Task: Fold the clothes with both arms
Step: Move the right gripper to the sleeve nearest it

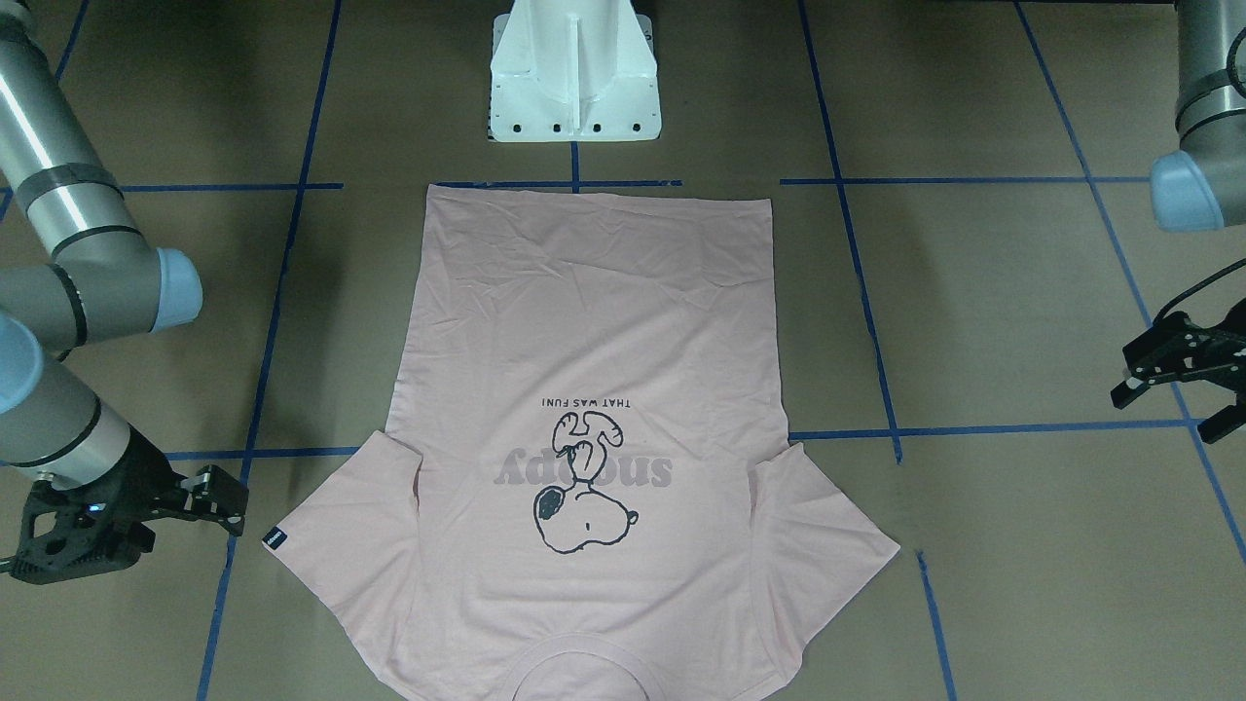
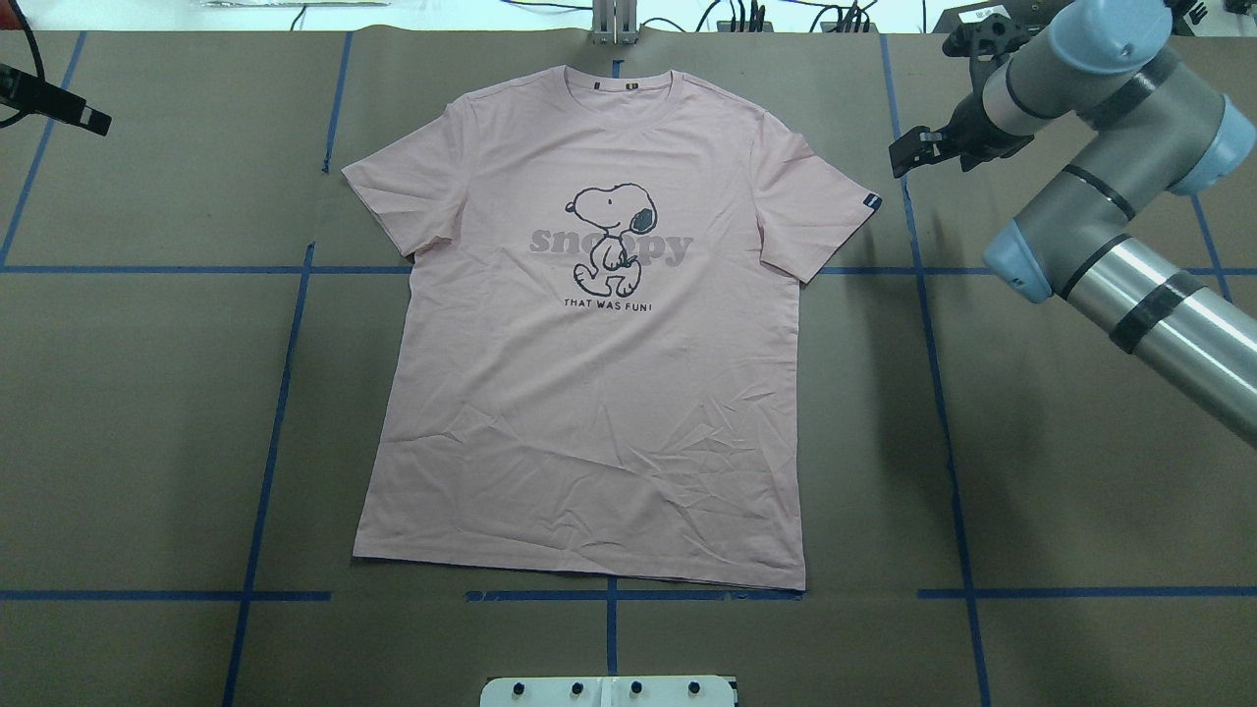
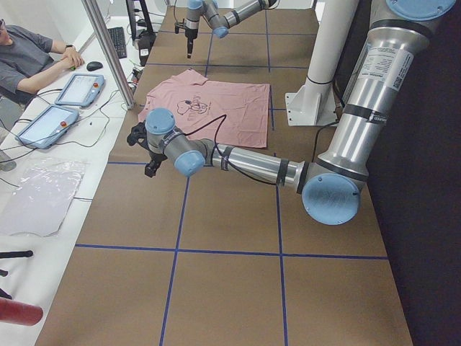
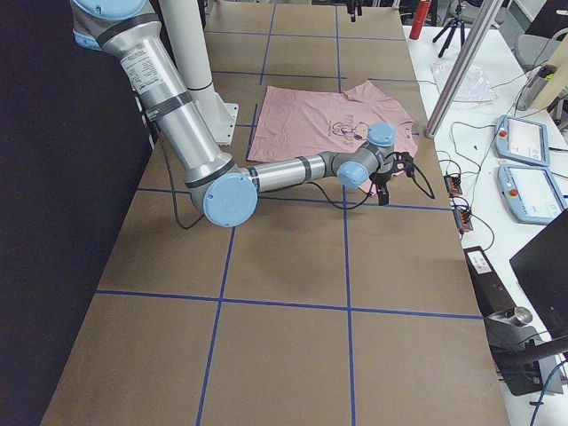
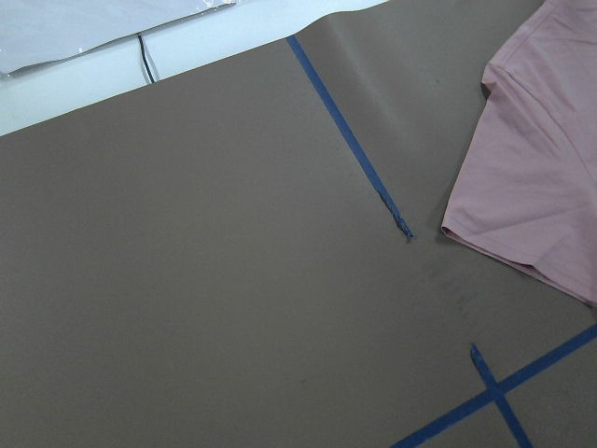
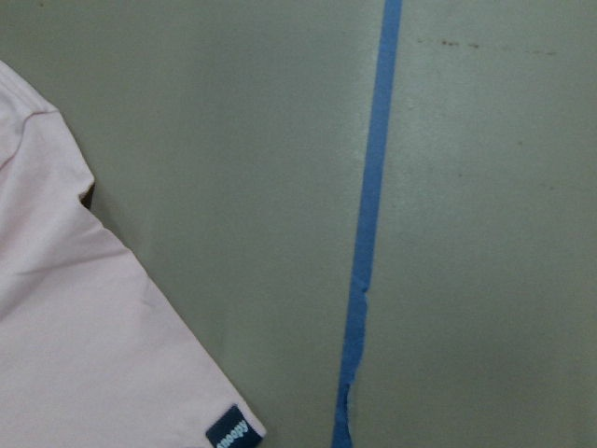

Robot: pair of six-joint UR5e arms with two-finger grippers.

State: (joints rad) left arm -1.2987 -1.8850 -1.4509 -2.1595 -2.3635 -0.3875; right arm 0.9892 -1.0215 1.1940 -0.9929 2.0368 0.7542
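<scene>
Looming nearest in the overhead view, our right arm (image 2: 1129, 295) reaches in over the brown tabletop (image 2: 147, 412), while our left arm (image 1: 1202, 117) comes in from the other side. Between them the pale pink T-shirt (image 2: 589, 393) lies flat and print-up in the middle of the tabletop, with its hem toward our base, its collar at the far edge and both sleeves spread out. We see no fold in it yet, so we judge the task barely begun, with every fold still to make. Our left hand (image 1: 1173, 404) hangs with its fingers spread, holding nothing, well apart from its sleeve. Our right hand (image 1: 219, 497) also looks spread and empty, just beside the sleeve that carries the small black tag (image 2: 871, 202).
</scene>
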